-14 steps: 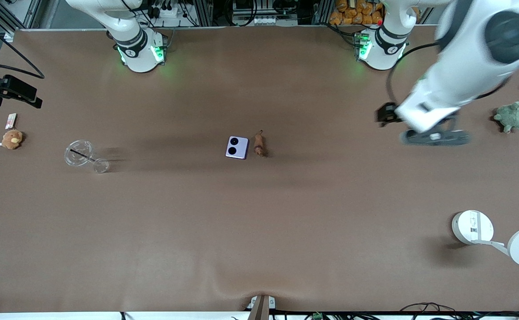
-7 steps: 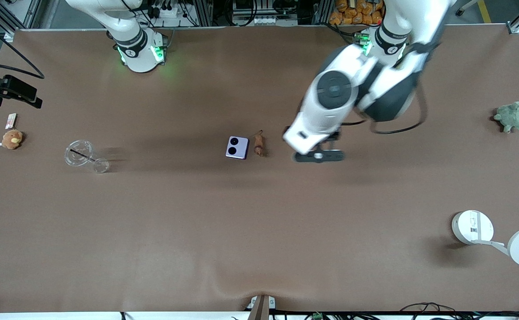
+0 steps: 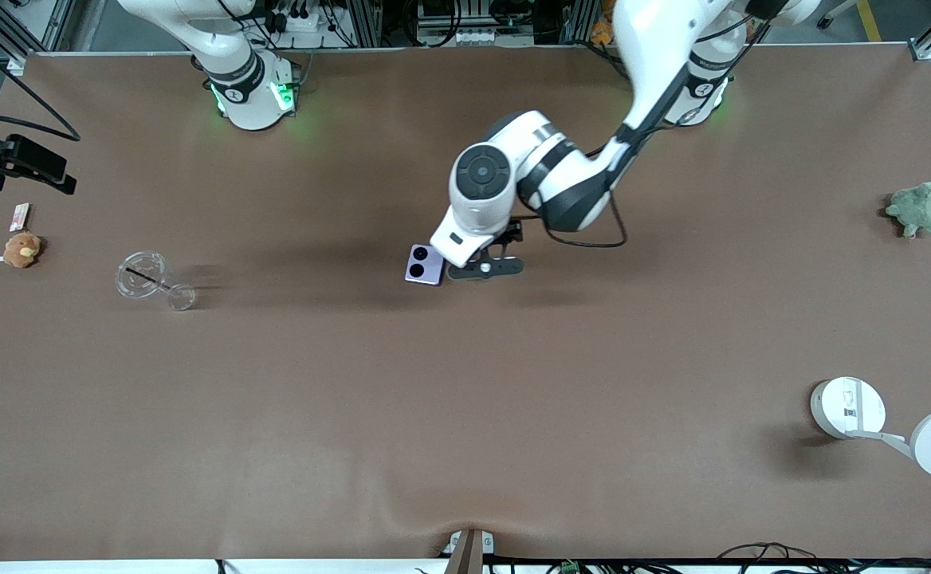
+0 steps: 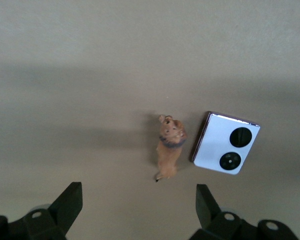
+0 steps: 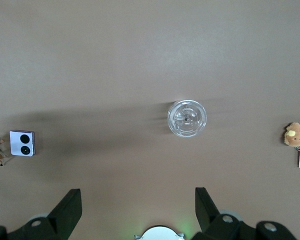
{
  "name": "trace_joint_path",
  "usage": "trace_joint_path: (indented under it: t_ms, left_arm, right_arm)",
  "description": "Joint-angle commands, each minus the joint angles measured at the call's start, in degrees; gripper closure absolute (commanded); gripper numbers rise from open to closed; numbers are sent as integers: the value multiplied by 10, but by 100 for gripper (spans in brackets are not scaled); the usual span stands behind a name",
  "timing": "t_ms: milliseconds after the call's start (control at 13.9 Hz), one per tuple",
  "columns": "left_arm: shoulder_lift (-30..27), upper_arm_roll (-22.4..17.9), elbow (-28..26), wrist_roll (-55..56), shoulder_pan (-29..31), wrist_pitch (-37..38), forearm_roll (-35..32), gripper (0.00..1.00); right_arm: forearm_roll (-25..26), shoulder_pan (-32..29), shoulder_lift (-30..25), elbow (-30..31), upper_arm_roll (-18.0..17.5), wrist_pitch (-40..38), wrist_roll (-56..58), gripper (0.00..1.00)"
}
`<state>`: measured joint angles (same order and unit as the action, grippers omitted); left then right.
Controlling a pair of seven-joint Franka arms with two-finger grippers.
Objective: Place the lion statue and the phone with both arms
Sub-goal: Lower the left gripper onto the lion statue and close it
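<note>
Front view: the left end effector (image 3: 485,268) hangs over the counter (image 3: 465,399) mid-table, just beside the phone (image 3: 423,265).

Left wrist view: fingers (image 4: 70,202) spread wide, empty. The lion statue (image 4: 169,146) stands on the counter just beside the phone, not touching.

Right wrist view: the right end effector (image 5: 138,207) waits high above the counter, fingers parted, empty, over a clear cup (image 5: 187,118).

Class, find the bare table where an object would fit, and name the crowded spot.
Bare: the wide stretch nearer the front camera than the phone, and between the phone and glass. Crowded: around the phone and lion statue, where the open left gripper hovers.
</note>
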<state>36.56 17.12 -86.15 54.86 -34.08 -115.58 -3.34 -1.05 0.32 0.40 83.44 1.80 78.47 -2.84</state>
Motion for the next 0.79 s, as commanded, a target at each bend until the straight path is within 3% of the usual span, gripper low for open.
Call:
trace_joint_path:
  t_ms: [0,287,718]
  left_arm:
    - [28,-2,7,40,-15,-22,-32,0]
    - [62,-3,6,52,-27,-92,-33,0]
    - [80,-4,-5,53,-28,-94,-52,0]
  right_arm:
    - [-2,5,4,-12,4,-7,2,0]
    - [-2,13,6,-13,5,-3,3,0]
    - [0,15,79,-13,5,-6,6,0]
